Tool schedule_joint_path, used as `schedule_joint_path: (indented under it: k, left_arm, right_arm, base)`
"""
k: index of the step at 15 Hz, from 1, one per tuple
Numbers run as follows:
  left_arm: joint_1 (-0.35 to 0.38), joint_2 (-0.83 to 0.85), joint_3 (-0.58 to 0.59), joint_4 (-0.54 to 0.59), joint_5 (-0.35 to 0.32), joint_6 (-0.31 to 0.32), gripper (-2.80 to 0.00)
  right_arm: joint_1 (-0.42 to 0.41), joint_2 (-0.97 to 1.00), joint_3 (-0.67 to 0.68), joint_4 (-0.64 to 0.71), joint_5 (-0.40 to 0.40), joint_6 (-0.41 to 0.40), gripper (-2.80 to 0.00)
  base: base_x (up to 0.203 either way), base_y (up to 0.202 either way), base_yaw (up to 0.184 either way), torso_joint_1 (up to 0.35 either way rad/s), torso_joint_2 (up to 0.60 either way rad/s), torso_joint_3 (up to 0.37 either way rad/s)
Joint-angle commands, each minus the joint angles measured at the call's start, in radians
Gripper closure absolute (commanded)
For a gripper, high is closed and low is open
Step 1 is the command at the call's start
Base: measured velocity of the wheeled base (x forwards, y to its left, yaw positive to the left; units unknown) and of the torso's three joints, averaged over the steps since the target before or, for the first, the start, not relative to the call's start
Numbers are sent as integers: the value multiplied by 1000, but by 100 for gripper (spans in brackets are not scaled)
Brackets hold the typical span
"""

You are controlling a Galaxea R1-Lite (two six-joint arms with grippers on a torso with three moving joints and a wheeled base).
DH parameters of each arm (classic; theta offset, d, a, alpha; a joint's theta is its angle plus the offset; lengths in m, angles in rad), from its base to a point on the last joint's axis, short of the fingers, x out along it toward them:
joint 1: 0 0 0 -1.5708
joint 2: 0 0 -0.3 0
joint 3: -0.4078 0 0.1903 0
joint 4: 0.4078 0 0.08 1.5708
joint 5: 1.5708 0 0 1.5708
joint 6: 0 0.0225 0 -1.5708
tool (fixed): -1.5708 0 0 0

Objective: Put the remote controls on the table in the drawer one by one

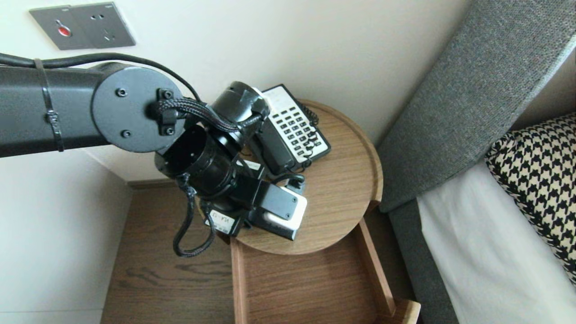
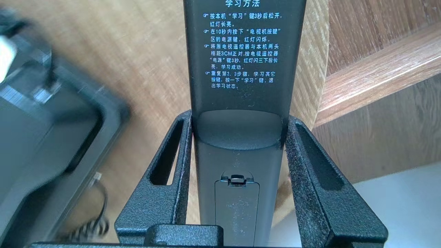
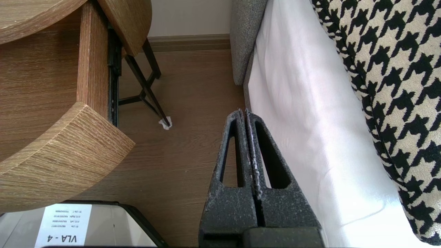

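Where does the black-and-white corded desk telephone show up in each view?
Head view: telephone at the far side of the round wooden tabletop.
Left wrist view: the telephone, blurred, beside the black remote control held by the left gripper.
Right wrist view: not in it.
Shared landmark: the tabletop's rim.

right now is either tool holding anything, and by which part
The left tool holds a remote, clamped by its two long edges at the battery cover end. The right tool is shut on nothing.
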Motion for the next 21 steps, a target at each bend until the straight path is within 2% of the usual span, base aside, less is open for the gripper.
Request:
schedule_joint_path:
  k: [1, 5, 9, 13, 18, 21]
  left_arm:
    - [-7, -43, 8, 13, -3, -23, 0]
    - [-70, -52, 8, 17, -3, -66, 0]
    - [-123, -57, 17, 16, 7, -76, 0]
    - [-132, -88, 44, 14, 8, -93, 0]
    - [-148, -151, 141, 8, 60, -96, 0]
    - [-157, -167, 146, 7, 65, -112, 0]
  right_arm:
    - [0, -6, 0, 0, 0, 0, 0]
    - [0, -7, 0, 0, 0, 0, 0]
    - [0, -7, 0, 0, 0, 0, 0]
    - [0, -7, 0, 0, 0, 0, 0]
    - [0, -7, 0, 0, 0, 0, 0]
    - [0, -7, 0, 0, 0, 0, 0]
  base:
    - [0, 0, 0, 0, 0, 0]
    - [0, 0, 0, 0, 0, 0]
    - [0, 0, 0, 0, 0, 0]
    - [0, 0, 0, 0, 0, 0]
    - [0, 0, 0, 0, 0, 0]
    - [0, 0, 0, 0, 0, 0]
